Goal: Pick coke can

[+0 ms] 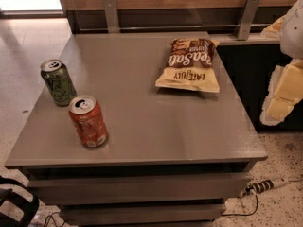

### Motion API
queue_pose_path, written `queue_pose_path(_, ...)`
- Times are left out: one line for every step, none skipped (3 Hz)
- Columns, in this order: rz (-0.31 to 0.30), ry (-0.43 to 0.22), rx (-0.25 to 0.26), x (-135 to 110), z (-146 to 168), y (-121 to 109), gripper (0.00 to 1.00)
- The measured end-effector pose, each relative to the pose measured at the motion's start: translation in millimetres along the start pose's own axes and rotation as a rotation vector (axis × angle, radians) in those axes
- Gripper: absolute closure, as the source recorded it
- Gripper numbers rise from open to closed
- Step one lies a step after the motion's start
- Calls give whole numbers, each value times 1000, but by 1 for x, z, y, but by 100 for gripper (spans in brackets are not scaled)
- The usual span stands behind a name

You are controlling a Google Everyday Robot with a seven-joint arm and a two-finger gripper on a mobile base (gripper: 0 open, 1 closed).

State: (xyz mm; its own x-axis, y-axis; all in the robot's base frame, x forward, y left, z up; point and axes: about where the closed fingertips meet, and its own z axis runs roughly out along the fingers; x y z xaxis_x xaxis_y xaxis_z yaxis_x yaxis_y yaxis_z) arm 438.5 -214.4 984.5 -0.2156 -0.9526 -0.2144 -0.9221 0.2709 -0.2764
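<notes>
The coke can (88, 121), orange-red with a silver top and pull tab, stands upright near the front left of the grey table (151, 126). A dark green can (58, 82) stands upright just behind it and to its left, a small gap apart. My gripper (280, 94), white and pale yellow, hangs at the right edge of the view, beyond the table's right side and far from the coke can. It holds nothing that I can see.
A brown and cream chip bag (190, 64) lies flat at the back right of the table. A wood and metal wall (180, 13) runs behind. A power strip (265, 186) lies on the floor at right, a black object (16, 205) at bottom left.
</notes>
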Motion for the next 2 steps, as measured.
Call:
queue_pose_path(0,0,0,0,0,0,0)
queue_pose_path(3,-78,-15,-5,3,6,0)
